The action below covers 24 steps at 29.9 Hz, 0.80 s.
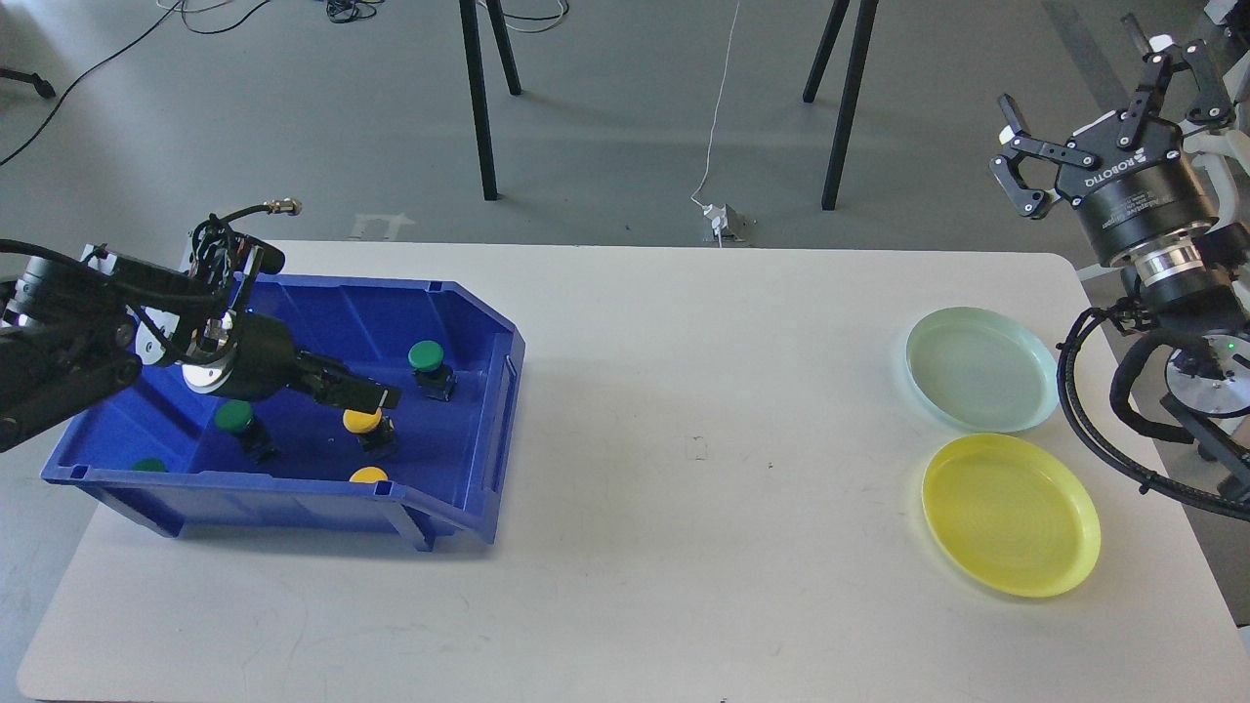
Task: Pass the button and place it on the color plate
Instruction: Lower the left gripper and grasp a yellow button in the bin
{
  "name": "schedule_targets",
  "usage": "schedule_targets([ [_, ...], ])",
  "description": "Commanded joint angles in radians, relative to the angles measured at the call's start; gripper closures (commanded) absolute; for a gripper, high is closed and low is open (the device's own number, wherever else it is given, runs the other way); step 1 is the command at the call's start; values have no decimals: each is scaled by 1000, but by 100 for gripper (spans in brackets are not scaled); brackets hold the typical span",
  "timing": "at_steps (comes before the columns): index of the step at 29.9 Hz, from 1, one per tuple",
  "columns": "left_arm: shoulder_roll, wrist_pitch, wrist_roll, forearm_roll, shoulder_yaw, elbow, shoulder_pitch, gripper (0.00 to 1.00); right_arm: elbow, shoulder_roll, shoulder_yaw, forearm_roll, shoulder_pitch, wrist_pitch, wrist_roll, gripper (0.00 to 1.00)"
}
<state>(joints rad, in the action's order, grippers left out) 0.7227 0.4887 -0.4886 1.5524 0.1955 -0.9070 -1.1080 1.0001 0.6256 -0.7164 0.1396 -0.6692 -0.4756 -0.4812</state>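
A blue bin (491,459) at the table's left holds several buttons: green ones (427,355) (234,417) (149,465) and yellow ones (362,421) (369,475). My left gripper (376,396) reaches down into the bin, its tips just above and touching or nearly touching the middle yellow button. Its fingers overlap in this view, so I cannot tell whether they are open. My right gripper (1086,83) is open and empty, raised above the table's far right edge. A pale green plate (981,369) and a yellow plate (1011,515) lie empty at the right.
The white table (684,410) is bare between the bin and the plates. Black stand legs (479,98) and a cable lie on the floor beyond the far edge. My right arm's cables (1084,410) hang beside the plates.
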Motion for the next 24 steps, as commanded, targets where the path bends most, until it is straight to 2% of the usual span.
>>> schedule_targets([
  [1,-11,0,0,0,5,17,7,0,0,0,0,0,0,0,0,0],
  [24,-80,0,0,-3,2,112,66,3,-6,0,2,0,13,0,0,0],
])
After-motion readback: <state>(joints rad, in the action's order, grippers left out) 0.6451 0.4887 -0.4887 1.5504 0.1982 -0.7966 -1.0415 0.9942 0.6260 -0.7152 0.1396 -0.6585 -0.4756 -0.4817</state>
